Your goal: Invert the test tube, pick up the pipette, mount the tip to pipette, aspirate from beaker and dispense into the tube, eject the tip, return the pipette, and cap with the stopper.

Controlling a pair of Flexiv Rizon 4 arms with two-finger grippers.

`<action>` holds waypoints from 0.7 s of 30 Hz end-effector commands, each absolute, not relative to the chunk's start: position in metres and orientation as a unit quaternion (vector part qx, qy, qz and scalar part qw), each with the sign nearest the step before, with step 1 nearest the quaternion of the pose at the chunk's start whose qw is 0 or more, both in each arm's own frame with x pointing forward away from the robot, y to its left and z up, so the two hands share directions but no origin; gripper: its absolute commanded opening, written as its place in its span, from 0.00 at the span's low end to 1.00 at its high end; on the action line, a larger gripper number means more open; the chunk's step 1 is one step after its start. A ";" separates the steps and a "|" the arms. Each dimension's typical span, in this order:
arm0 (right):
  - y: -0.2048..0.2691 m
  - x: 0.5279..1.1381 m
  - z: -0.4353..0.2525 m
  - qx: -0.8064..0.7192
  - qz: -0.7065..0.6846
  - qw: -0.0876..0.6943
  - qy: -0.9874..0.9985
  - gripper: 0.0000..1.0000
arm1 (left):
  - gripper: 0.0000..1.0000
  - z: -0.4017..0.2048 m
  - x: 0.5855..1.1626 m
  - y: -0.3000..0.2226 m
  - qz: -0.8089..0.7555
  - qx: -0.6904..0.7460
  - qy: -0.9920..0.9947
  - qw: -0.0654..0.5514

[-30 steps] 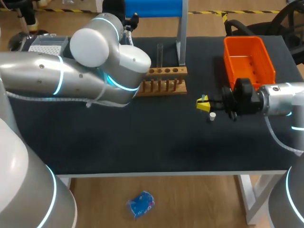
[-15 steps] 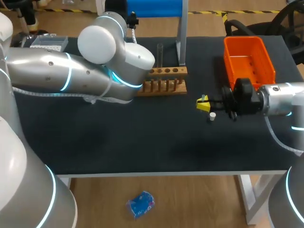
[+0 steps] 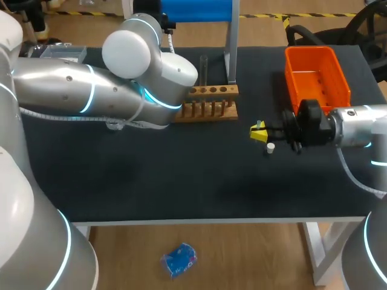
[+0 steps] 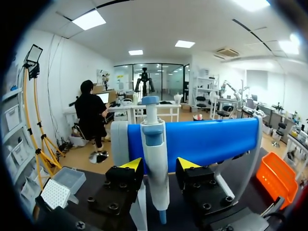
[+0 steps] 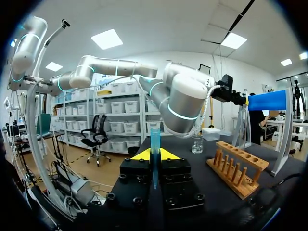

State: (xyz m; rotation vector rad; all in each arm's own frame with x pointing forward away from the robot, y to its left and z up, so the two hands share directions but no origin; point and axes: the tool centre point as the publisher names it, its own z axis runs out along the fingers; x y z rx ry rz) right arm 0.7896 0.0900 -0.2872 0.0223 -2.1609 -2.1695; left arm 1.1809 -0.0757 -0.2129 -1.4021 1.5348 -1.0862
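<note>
In the left wrist view a white pipette [image 4: 154,159] with a blue top hangs on the blue stand [image 4: 207,139]. It sits between the fingers of my left gripper [image 4: 160,166], which is open, with a thin gap still showing on one side. In the head view my left arm hides that gripper at the back of the table. My right gripper [image 3: 259,132] is shut on a blue pipette tip [image 5: 155,142] that stands up between its fingers. A small white stopper [image 3: 270,147] lies just beside it. The glass test tube [image 3: 204,68] stands in the wooden rack [image 3: 208,104].
An orange bin [image 3: 317,75] stands at the back right. The tip box [image 3: 60,55] is at the back left, and a beaker [image 5: 197,144] stands beyond the rack in the right wrist view. My left arm covers the table's back left.
My left arm has shifted a little towards the back and the blue stand. The right arm, the stopper and the tube have not moved.
</note>
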 end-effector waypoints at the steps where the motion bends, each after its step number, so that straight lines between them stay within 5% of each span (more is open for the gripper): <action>1: 0.089 0.789 -0.287 0.008 -0.707 0.040 -0.706 0.00 | 0.44 -0.217 1.185 -0.078 -0.427 -0.553 0.600 0.390; 21: 0.089 0.789 -0.287 0.008 -0.707 0.040 -0.706 0.00 | 0.40 -0.220 1.194 -0.077 -0.426 -0.563 0.591 0.390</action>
